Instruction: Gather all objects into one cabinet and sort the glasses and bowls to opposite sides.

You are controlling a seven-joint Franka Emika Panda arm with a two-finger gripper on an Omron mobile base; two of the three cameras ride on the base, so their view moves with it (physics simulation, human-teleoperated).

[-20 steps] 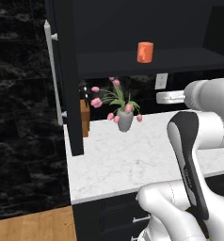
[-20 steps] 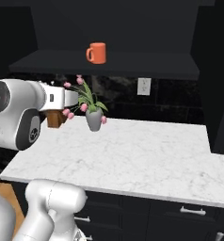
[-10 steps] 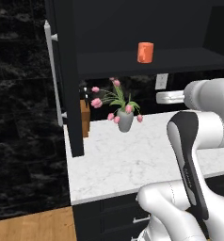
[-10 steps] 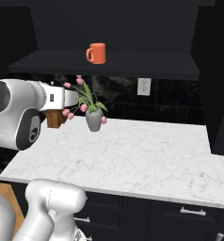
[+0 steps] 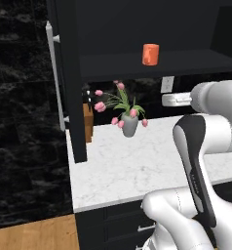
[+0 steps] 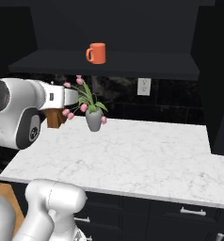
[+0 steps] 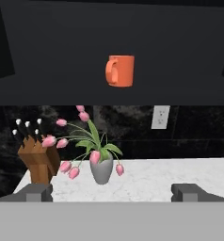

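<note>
Your pincer (image 7: 112,193) hangs wide open and empty over the white marble worktop (image 7: 180,176). Beyond the grey vase of pink tulips (image 7: 101,168), the small orange-red mug (image 7: 120,70) stands on the black cabinet's shelf (image 7: 180,96): probably light, rigid, slick; pinch across its body, handle aside.

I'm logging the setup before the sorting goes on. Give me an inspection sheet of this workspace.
Surface: white marble counter, mostly bare.
Job's things: orange mug upright on the shelf of the open black cabinet; door swung wide.
Clutter: vase of pink tulips, knife block.
Grippers: gripper open, holding nothing, facing the mug.
Cables: nothing seen.
Surroundings: wall outlet, black drawers, wood floor.
</note>
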